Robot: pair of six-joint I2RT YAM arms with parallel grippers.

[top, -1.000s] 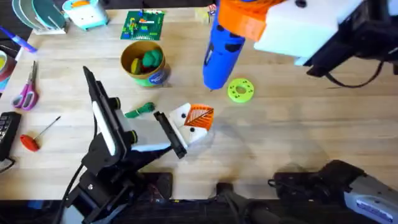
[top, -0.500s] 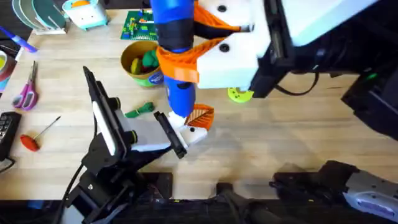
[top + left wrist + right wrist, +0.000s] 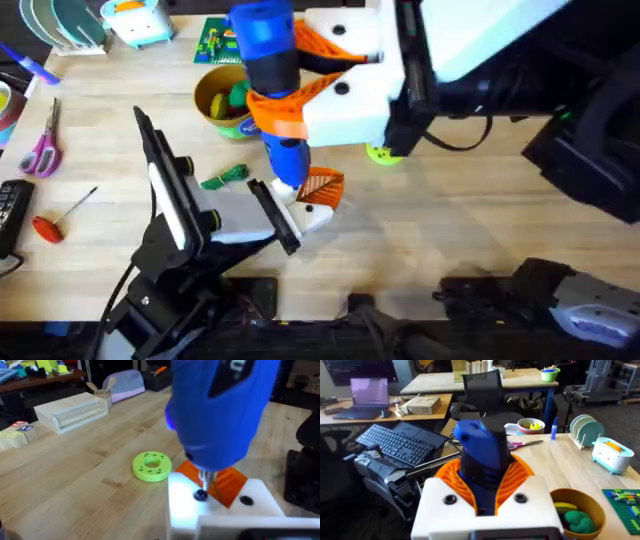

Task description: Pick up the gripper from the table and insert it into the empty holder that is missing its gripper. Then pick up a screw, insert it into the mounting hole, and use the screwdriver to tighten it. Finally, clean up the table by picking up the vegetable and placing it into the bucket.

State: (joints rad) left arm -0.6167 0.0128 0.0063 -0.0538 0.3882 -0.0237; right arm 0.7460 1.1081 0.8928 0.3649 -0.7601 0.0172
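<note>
Centrally, right hand clamped on blue screwdriver, tip on screw in white holder; left hand shut, empty.

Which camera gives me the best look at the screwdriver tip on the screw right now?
The left wrist view: the screwdriver comes down with its metal tip on the dark screw in the white holder. Overhead shows the blue body over the holder, tip hidden. The right wrist view shows its top end in the right claw.

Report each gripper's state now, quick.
Left gripper: shut, empty.
Right gripper: shut on the screwdriver.
</note>
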